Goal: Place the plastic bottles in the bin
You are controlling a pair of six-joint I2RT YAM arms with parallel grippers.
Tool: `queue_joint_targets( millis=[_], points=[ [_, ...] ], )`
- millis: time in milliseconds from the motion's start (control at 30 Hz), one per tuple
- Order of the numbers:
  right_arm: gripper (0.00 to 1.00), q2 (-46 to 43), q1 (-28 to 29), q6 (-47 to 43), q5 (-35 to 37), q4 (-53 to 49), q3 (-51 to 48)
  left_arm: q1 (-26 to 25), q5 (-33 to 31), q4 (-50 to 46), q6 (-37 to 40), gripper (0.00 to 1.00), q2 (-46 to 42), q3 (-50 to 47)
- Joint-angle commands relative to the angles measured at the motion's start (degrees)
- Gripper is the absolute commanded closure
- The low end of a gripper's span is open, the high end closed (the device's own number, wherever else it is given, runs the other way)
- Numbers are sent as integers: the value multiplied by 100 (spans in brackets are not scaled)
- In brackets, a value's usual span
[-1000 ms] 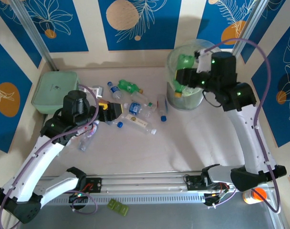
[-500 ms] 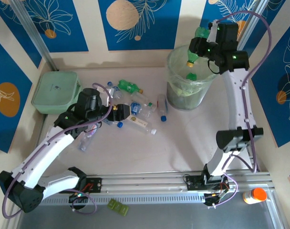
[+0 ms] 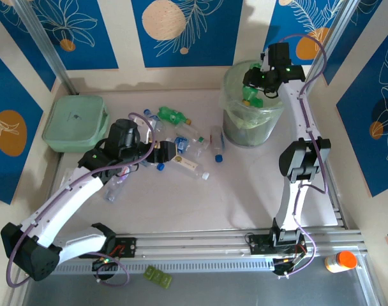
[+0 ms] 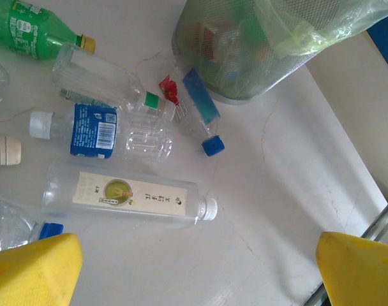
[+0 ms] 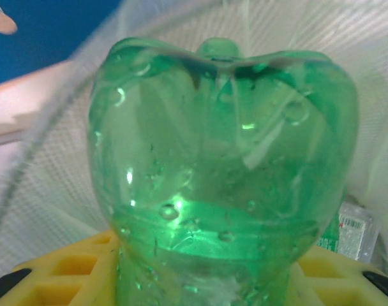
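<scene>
Gripping a green bottle, the right gripper hung over the bin at one o'clock. The left gripper gaped above a blue barcode-labelled bottle, print unreadable.

Views cropped and crowded

The green bottle runs off the right wrist view's bottom edge; the bin behind it is a blur; in the left wrist view a blue-capped bottle is half covered by a yellow fingertip.

Left jaws wide; right jaws seemingly clamped.
</scene>
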Motion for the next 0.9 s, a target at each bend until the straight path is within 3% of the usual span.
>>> queue_joint_targets(
  millis=[0,300,467,633,867],
  points=[
    [54,38,17,-34,-294,83,-337,-33,7,98,140,6,-75,-25],
    [52,875,40,-281,-781,-477,134,-25,5,107,132,6,-62,-24],
    [41,1166,36,-308,-848,-703,381,-9,-14,93,140,6,-62,-27],
    [28,998,38,-360,-620,-752,502,28,-33,98,131,6,-45,-20],
    [24,469,31,-307,-297,-635,568,133,-146,63,98,5,-89,-15]
  ],
)
